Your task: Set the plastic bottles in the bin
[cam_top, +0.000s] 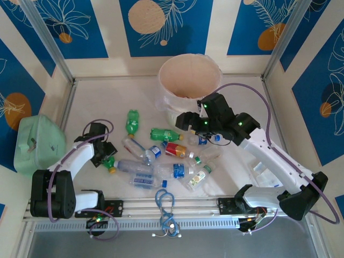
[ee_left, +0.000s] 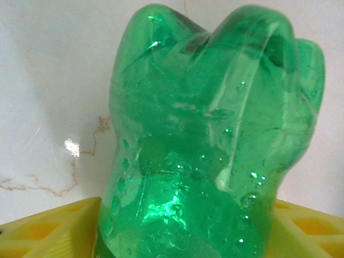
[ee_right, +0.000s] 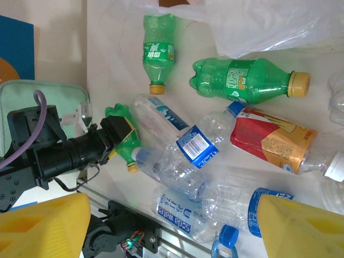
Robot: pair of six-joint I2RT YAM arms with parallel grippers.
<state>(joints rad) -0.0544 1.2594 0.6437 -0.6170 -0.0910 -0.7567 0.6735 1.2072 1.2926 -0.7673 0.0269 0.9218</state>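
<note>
Holding a green bottle clamped in the left end effector at the pile's left edge on the surface, with the bin well apart at the middle of the back and the right end effector spread open above the pile, nearer that bin.

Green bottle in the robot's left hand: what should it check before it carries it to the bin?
1. Is the green bottle gripped by the left gripper: ok.
2. Is it lifted off the table: cannot tell.
3. Is there room in the bin: ok, its mouth is open.
4. Is the way to the bin free: probably not ok, the right gripper hangs just in front of it.
5. Is that gripper open and empty: ok.
</note>
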